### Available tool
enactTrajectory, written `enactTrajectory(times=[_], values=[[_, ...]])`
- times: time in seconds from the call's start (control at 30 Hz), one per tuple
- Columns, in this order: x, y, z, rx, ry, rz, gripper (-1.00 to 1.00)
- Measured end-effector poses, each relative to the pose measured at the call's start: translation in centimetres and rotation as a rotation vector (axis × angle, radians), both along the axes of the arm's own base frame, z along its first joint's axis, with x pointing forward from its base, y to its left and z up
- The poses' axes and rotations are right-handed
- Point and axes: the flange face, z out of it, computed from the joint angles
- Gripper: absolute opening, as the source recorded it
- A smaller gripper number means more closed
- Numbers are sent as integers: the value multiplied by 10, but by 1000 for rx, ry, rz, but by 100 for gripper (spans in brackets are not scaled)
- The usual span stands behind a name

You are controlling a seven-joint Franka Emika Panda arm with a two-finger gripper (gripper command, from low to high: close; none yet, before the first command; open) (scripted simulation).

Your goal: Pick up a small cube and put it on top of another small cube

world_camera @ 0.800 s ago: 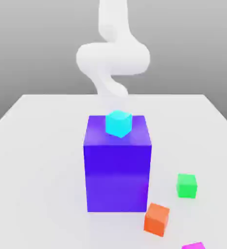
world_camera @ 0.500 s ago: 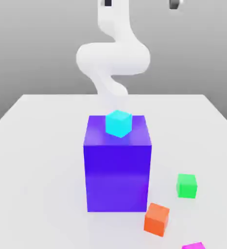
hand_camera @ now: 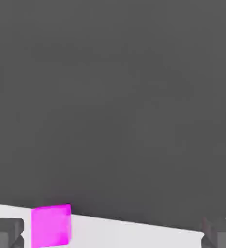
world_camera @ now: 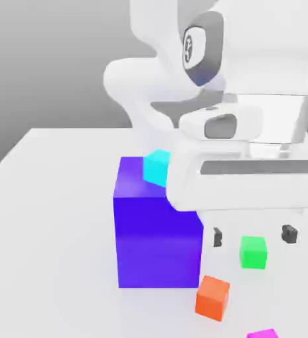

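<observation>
Exterior view: we see the gripper [world_camera: 253, 235] with its fingers spread wide apart, nothing between them, in front of the table [world_camera: 57, 231]. Near it in that view we have the green cube [world_camera: 253, 253], with the orange cube [world_camera: 212, 298] beside the big blue block [world_camera: 159, 241] that carries the cyan cube [world_camera: 157, 168]. Our magenta cube [world_camera: 262, 334] lies at the bottom edge, toward the exterior view's right.

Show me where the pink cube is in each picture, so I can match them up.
Exterior view: the pink cube is at the bottom edge, toward the view's right.
Hand view: it lies near one of the gripper's fingertips, on the white table.
Shared landmark: the gripper's two open fingers.
</observation>
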Motion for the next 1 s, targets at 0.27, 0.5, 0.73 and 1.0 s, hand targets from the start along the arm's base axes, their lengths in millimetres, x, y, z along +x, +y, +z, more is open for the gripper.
enactTrajectory(times=[0.27, 0.5, 0.73, 1.0], values=[[-12, 40, -139, 11, 172, 50, 0], [-14, 42, -196, 13, 182, 53, -100], [-13, 43, -158, 13, 182, 52, -100], [-78, 85, -84, 150, 203, -219, -100]])
